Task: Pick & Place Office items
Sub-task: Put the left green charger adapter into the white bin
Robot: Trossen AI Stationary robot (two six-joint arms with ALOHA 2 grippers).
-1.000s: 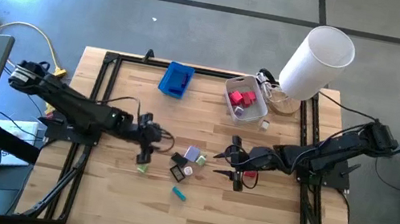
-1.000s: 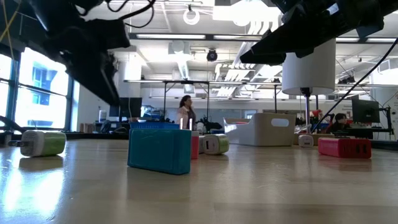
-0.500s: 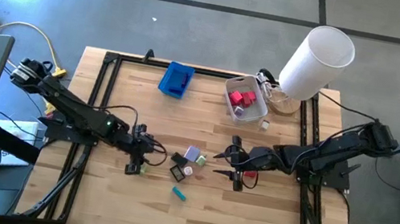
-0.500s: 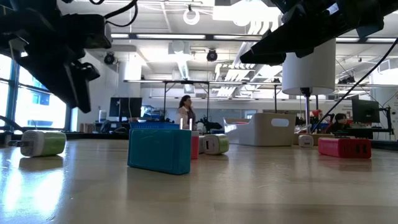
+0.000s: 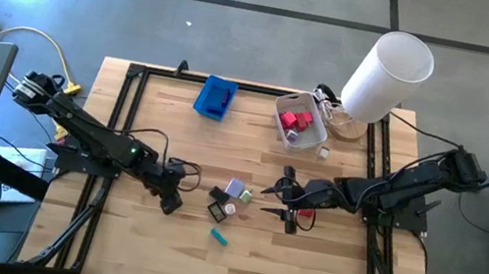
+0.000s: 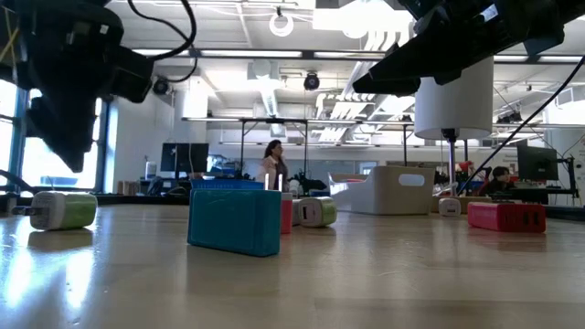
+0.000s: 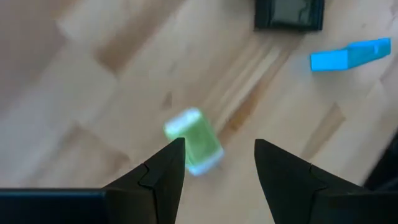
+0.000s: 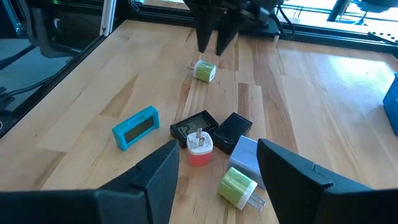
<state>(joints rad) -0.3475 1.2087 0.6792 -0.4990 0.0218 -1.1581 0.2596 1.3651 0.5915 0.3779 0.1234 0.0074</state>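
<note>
Wooden desk (image 5: 136, 248), and most of my loose items sit mid-desk: a black square piece (image 8: 194, 126), a red-and-white plug (image 8: 199, 148), a lavender block (image 8: 247, 154), a teal block (image 5: 220, 237). The blue tray (image 5: 216, 97) and the white bin (image 5: 301, 122), holding red pieces, stand at the far edge beside a white cylinder (image 5: 386, 76). I see the left end effector (image 7: 214, 165) hanging directly over a green plug (image 7: 194, 140), fingers parted and empty. The right end effector (image 8: 214, 171) hovers near the cluster, also parted, holding nothing.
</note>
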